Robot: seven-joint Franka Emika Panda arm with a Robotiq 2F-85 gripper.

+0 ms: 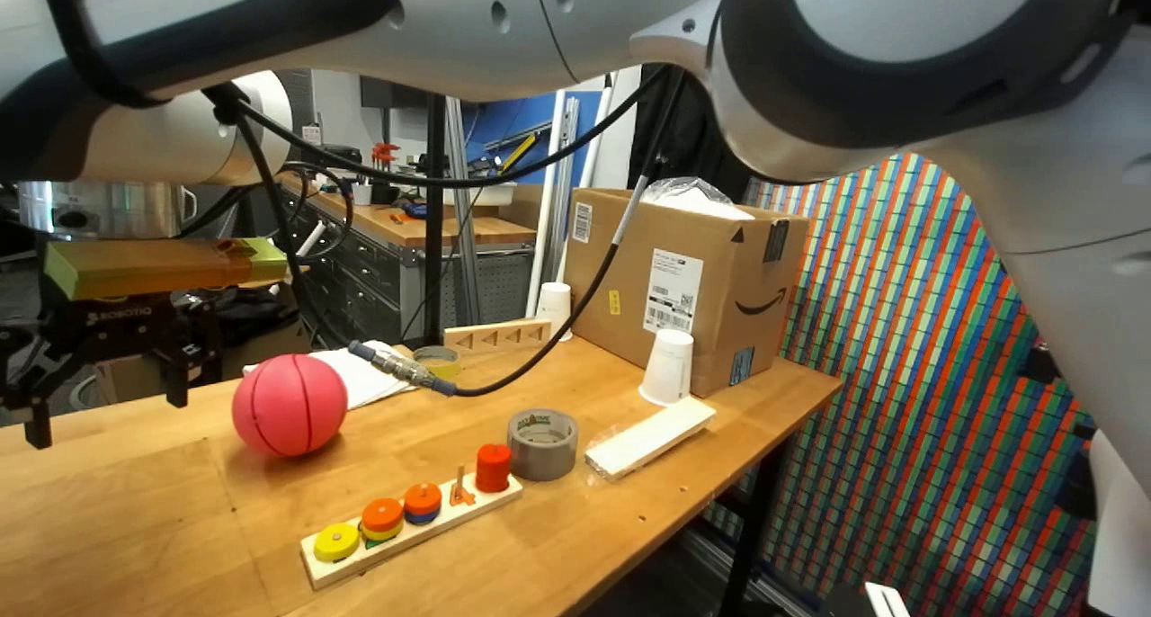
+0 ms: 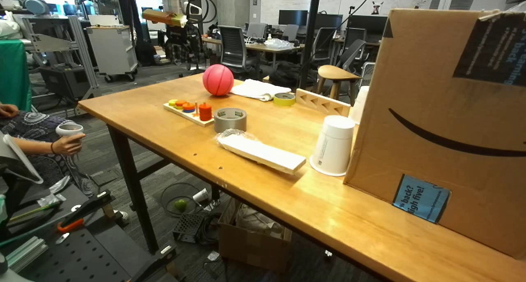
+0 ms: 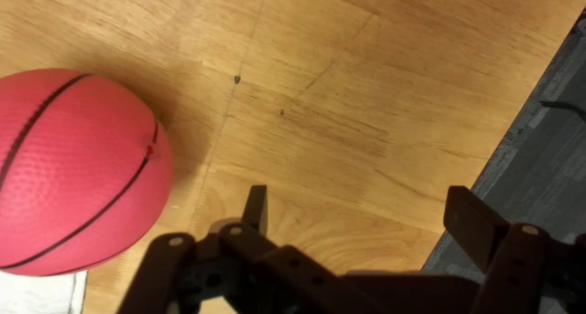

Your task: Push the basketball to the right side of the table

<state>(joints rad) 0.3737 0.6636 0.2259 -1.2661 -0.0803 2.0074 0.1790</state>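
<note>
The pink-red basketball (image 1: 289, 406) with black seams rests on the wooden table (image 1: 135, 518). It also shows in an exterior view (image 2: 218, 80) near the table's far end, and at the left of the wrist view (image 3: 87, 172), cut off by the frame edge. My gripper (image 1: 108, 410) hangs above the table beside the ball, apart from it. In the wrist view the gripper's fingers (image 3: 357, 192) are wide apart with only table and floor seen between them. The gripper also shows in an exterior view (image 2: 190, 54) behind and left of the ball.
A peg toy with coloured rings (image 1: 414, 532), grey tape (image 1: 542, 460) and a white plank (image 1: 649, 439) lie along the table. A white cloth (image 2: 261, 89) and yellow tape (image 2: 284, 99) lie near the ball. Paper cups (image 2: 333, 146) and a cardboard box (image 1: 629, 230) stand farther along.
</note>
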